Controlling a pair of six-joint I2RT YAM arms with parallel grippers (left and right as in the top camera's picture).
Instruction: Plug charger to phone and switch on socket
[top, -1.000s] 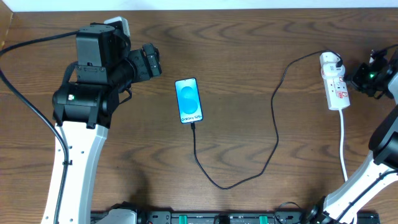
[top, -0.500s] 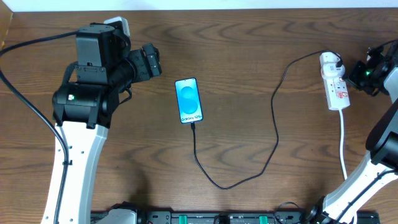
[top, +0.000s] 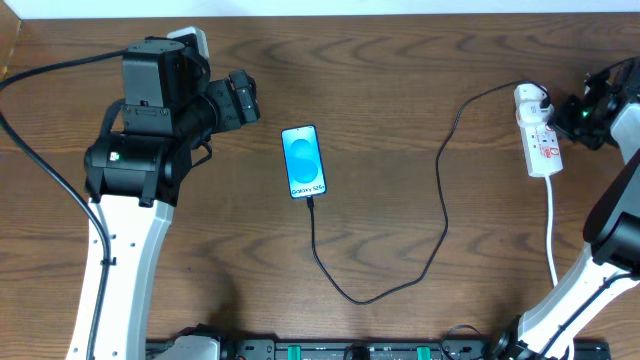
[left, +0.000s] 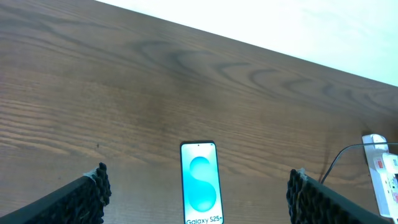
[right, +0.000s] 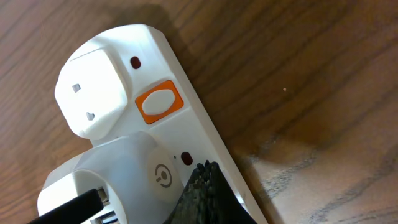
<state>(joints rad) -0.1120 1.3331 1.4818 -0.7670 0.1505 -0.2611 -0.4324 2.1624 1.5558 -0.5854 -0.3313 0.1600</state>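
Note:
The phone (top: 303, 161) lies flat mid-table with its blue screen lit; it also shows in the left wrist view (left: 201, 190). The black charger cable (top: 445, 205) meets the phone's near end, loops over the table and runs up to the white socket strip (top: 538, 130) at the right. My left gripper (top: 243, 97) is open and empty, above and left of the phone, its fingers wide apart in the left wrist view (left: 199, 198). My right gripper (top: 578, 112) is shut, and its tips (right: 205, 171) touch the socket (right: 205, 134) just below the orange switch (right: 159, 101).
A white plug (right: 93, 93) and a white USB adapter (right: 124, 177) sit in the strip. The strip's white cord (top: 552, 230) runs toward the front edge. The table's far edge (left: 261, 46) meets a white wall.
My right gripper has moved slightly left, closer onto the socket strip. The left arm, the phone and the cable have not moved.

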